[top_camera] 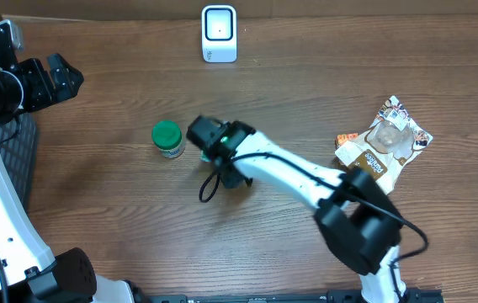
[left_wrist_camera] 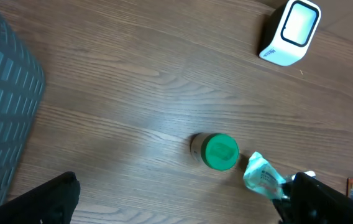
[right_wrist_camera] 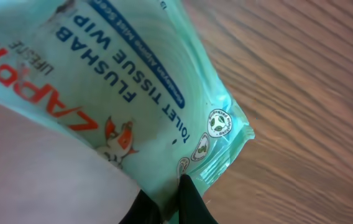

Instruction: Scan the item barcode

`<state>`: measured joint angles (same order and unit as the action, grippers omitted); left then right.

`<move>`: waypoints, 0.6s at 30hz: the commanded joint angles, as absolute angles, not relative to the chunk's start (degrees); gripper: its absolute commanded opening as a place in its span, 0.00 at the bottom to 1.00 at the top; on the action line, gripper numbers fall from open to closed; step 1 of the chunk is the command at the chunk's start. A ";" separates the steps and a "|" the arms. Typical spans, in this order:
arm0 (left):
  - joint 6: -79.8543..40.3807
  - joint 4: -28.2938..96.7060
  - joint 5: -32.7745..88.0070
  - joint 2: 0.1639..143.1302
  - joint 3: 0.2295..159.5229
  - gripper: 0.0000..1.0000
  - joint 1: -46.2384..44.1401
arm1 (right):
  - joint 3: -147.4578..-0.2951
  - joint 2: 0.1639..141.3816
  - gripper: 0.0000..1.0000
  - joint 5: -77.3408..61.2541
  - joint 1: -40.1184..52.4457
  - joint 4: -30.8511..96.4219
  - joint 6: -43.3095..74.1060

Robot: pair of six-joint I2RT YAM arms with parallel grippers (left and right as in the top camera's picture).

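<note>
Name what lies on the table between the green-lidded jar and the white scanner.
Nothing: only bare wooden tabletop separates the jar from the scanner, as the overhead and left wrist views both show.

light: even, bright | shadows: soft | wipes pack (right_wrist_camera: 120,93): slightly soft-focus

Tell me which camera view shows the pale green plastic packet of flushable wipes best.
Right wrist: the pale green wipes packet fills the frame, print readable, its sealed edge pinched in the right gripper. Left wrist shows only one small end beside the green-lidded jar. Overhead, the right arm hides nearly all of it.
</note>
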<state>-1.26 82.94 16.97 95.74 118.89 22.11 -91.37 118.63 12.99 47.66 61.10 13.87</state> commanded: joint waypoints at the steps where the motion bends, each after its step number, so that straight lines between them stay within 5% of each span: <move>1: -0.19 82.87 17.43 95.35 119.72 1.00 21.96 | -94.02 110.52 0.04 -8.95 42.92 62.26 8.49; 8: -0.16 82.87 17.41 95.35 119.72 1.00 21.96 | -92.44 110.72 0.04 -42.26 31.27 67.05 -0.12; 18: -0.16 82.87 17.43 95.35 119.72 1.00 21.96 | -80.93 111.37 0.04 -49.15 28.03 65.82 -6.11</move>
<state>-1.26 82.94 16.97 95.74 118.89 22.11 -83.96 111.22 -44.18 26.98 66.96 -3.03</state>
